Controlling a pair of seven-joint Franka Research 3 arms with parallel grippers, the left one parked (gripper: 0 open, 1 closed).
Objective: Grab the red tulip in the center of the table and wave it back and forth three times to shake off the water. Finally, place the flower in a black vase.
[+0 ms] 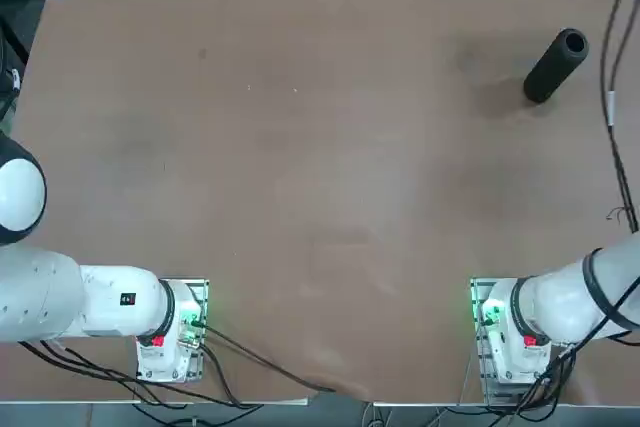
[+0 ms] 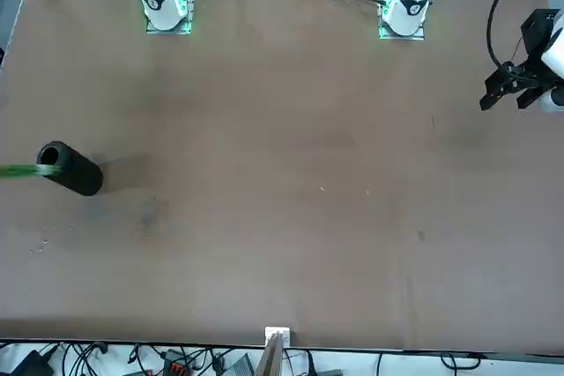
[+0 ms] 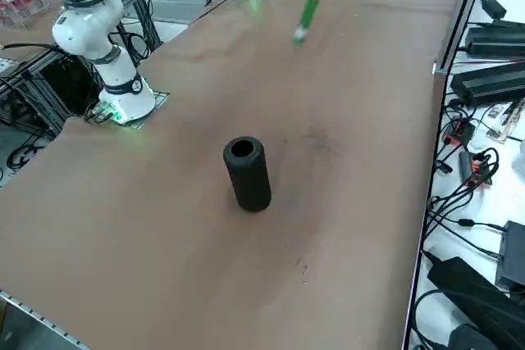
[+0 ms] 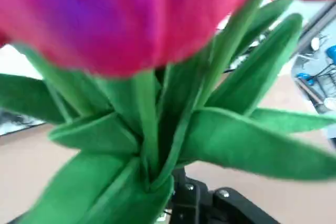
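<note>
The red tulip fills the right wrist view: blurred red heads (image 4: 131, 19) over green leaves (image 4: 231, 140). Its stems run down into my right gripper (image 4: 197, 203), which is shut on them; the leaves hide most of the black fingers. The bunch is held in the air, outside the top view. In the right side view only its green stem end (image 3: 312, 2) hangs above the table (image 1: 300, 197). In the front view a green strip of the tulip (image 2: 18, 170) shows beside the mouth of the black vase (image 2: 72, 169). The black vase (image 1: 555, 67) (image 3: 248, 174) stands upright at the far right.
The right arm's base (image 1: 505, 332) sits at the near edge. A black cable (image 1: 610, 97) hangs along the table's right side. Off the far edge lie more cables and black power bricks (image 3: 492, 79).
</note>
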